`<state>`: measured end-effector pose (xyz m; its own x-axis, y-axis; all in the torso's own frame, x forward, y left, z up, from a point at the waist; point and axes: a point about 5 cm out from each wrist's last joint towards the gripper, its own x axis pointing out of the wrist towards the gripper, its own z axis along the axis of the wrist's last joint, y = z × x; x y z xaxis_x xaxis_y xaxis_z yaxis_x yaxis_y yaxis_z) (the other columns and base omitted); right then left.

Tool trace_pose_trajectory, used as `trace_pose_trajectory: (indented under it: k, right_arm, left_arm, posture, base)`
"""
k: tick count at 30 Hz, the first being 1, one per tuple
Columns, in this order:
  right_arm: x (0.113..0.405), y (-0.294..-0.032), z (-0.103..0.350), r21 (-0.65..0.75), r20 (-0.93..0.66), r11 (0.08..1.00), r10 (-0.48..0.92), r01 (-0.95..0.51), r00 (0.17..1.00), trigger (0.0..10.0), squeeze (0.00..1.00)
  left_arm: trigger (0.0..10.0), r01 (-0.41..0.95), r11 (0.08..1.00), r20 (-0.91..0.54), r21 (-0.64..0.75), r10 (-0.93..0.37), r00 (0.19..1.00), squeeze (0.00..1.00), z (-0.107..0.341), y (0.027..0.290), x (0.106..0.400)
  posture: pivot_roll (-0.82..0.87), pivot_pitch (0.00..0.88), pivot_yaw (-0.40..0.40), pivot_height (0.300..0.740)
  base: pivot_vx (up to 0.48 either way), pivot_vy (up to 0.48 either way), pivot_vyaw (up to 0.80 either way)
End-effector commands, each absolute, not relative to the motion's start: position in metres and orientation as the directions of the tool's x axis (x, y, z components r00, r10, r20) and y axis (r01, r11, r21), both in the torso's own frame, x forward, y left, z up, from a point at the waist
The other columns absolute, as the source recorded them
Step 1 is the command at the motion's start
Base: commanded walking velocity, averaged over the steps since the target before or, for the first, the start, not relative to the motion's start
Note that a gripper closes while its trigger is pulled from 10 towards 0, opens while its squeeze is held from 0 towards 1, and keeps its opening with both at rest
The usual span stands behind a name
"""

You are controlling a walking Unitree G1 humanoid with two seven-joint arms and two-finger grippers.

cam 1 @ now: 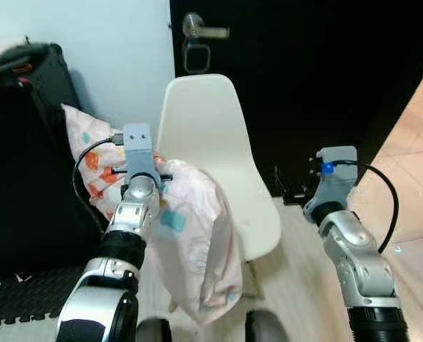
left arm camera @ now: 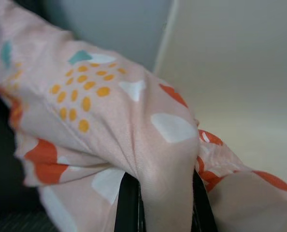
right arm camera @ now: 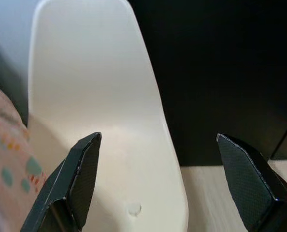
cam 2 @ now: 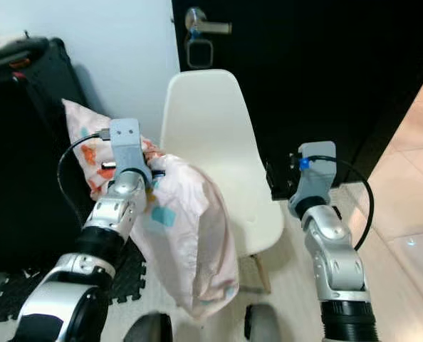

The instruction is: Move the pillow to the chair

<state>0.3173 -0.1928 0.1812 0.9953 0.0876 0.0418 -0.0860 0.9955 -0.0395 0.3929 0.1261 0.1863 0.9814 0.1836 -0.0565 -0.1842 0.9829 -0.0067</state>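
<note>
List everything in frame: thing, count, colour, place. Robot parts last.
pillow: 1, pale pink with orange, teal and white shapes, hanging at the chair's left edge, pinched in the left gripper
chair: 1, cream shell seat, in front of the dark door, seat bare
door: 1, black, behind the chair
door handle: 1, silver, on the door above the chair back
suitcase: 1, black, left of the chair against the wall
foam mat: 1, black, on the floor under the suitcase
wall: pale blue, between suitcase and door
floor: light wood
left gripper: 1, black fingers closed on pillow fabric
right gripper: 1, black fingers spread, empty, facing the chair from its right side
</note>
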Motion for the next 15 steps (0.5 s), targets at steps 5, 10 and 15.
trace_pose_trajectory:
  k: [5,10,15]
  right_arm:
    - [0.318,-0.192,0.181,-0.033,0.041,0.997,0.074,-0.073,0.996,10.0,0.00]
    - [0.318,-0.193,0.181,-0.032,0.042,0.997,0.065,-0.064,0.997,10.0,0.00]
    - [0.318,-0.193,0.181,-0.032,0.044,0.998,0.062,-0.060,0.997,10.0,0.00]
  left_arm:
    - [10.0,0.153,0.988,0.099,-0.011,-0.152,0.984,0.00,0.215,0.095,0.393]
    - [10.0,0.267,0.963,0.182,-0.021,-0.259,0.949,0.00,0.234,0.083,0.389]
    - [10.0,0.216,0.970,0.240,-0.110,-0.185,0.953,0.00,0.253,0.096,0.395]
  posture:
    - [-0.09,0.084,0.041,0.560]
    - [-0.09,0.086,0.041,0.540]
    - [-0.10,0.087,0.043,0.525]
  base:
    - [0.000,0.000,0.00]
    - [0.000,0.000,0.00]
    - [0.000,0.000,0.00]
